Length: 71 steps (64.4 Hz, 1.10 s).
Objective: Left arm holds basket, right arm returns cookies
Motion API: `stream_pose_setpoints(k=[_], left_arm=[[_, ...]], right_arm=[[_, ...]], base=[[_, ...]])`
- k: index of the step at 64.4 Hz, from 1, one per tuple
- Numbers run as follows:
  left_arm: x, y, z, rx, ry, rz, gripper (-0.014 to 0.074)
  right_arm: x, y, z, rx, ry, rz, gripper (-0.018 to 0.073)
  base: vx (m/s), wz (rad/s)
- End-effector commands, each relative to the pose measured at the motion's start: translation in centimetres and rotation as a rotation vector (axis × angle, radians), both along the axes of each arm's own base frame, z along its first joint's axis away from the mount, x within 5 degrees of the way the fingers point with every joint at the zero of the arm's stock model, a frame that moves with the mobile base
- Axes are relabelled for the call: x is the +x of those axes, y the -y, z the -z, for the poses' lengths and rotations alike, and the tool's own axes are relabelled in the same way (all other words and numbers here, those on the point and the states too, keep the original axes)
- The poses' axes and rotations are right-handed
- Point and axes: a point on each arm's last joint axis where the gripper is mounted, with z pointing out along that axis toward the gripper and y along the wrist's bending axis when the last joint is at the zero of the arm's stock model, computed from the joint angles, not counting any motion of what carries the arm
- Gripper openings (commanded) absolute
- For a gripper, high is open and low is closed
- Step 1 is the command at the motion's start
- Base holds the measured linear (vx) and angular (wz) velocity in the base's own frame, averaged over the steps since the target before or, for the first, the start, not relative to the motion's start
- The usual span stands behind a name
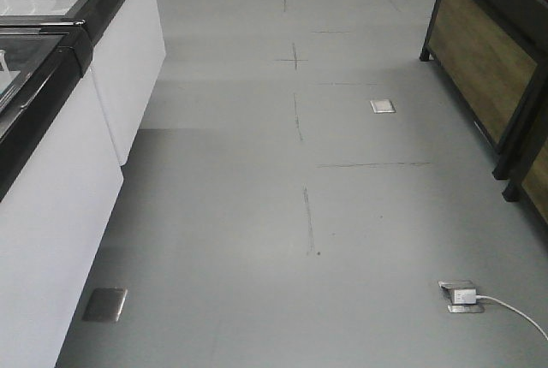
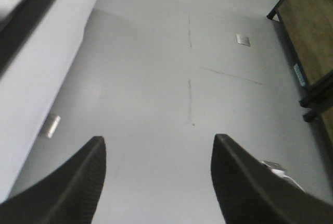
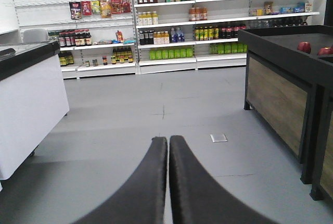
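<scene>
The basket and the cookie box show in none of the views, so where they are cannot be told.

The left gripper [image 2: 158,139] hangs over bare grey floor [image 2: 156,104] to the right of the white freezer cabinet [image 2: 41,73]. Its two black fingers [image 2: 78,182] are spread wide, with nothing between them. The right gripper [image 3: 168,139] also lies to the right of the freezer cabinet [image 3: 31,99], and its fingers [image 3: 151,182] are pressed together along their length, gripping nothing.

In the front view the freezer cabinet [image 1: 60,205] runs down the left edge, white-sided with a black rim and a glass top. A metal floor plate [image 1: 104,304] is set in the floor just beside its base. A second plate [image 1: 383,106] lies well to the freezer's right, farther off. A third [image 1: 461,296] lies well to its right and nearer the camera, with a white cable [image 1: 514,312] trailing from it. Thin dark lines [image 1: 308,218] mark the floor between the freezer and these plates.

Across the aisle from the freezer stand black-framed display stands with wood panels [image 3: 276,99], and a couple of red items [image 3: 304,47] rest on top of one. Beyond the freezer, white shelves [image 3: 208,31] line the back wall, stocked with bottles and packets.
</scene>
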Motion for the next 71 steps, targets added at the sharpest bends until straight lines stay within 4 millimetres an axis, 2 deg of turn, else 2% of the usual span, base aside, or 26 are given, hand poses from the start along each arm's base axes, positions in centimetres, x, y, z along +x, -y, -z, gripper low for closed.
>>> stream_pose_setpoints(k=[1, 6, 13, 22, 32, 41, 54, 60, 71], left_arm=[[1.7, 0.2, -1.0, -0.118, 0.023, -0.039, 0.0436], [3.1, 0.3, -0.6, -0.187, -0.035, -0.059, 0.0436], [5.2, 0.6, -1.6, -0.284, -0.060, -0.077, 0.0436], [7.9, 0.7, -4.8, -0.362, -0.032, -0.081, 0.0436], [9.4, -1.1, -8.5, -0.452, -0.013, -0.166, 0.0436], [9.0, -3.5, -10.3, -0.506, -0.002, -0.259, 0.0436], [7.8, -6.8, -11.7, -0.614, 0.027, -0.402, 0.0430], [7.1, -7.8, -12.6, -0.617, 0.032, -0.441, 0.0430], [6.0, -9.3, -15.7, -0.529, 0.113, -0.475, 0.0430]], right_arm=[[-0.1, 0.0, -0.8, -0.003, 0.088, 0.005, -0.0008], [-0.1, 0.0, -0.8, -0.003, 0.088, 0.005, -0.0008], [-0.1, 0.0, -0.8, -0.003, 0.088, 0.005, -0.0008], [-0.1, 0.0, -0.8, -0.003, 0.088, 0.005, -0.0008], [-0.1, 0.0, -0.8, -0.003, 0.088, 0.005, -0.0008], [-0.1, 0.0, -0.8, -0.003, 0.088, 0.005, -0.0008], [-0.1, 0.0, -0.8, -0.003, 0.088, 0.005, -0.0008], [-0.1, 0.0, -0.8, -0.003, 0.088, 0.005, -0.0008], [-0.1, 0.0, -0.8, -0.003, 0.088, 0.005, -0.0008]], base=[[0.00, 0.00], [0.00, 0.00], [0.00, 0.00], [0.00, 0.00], [0.00, 0.00], [0.00, 0.00], [0.00, 0.00], [0.00, 0.00], [0.00, 0.00]])
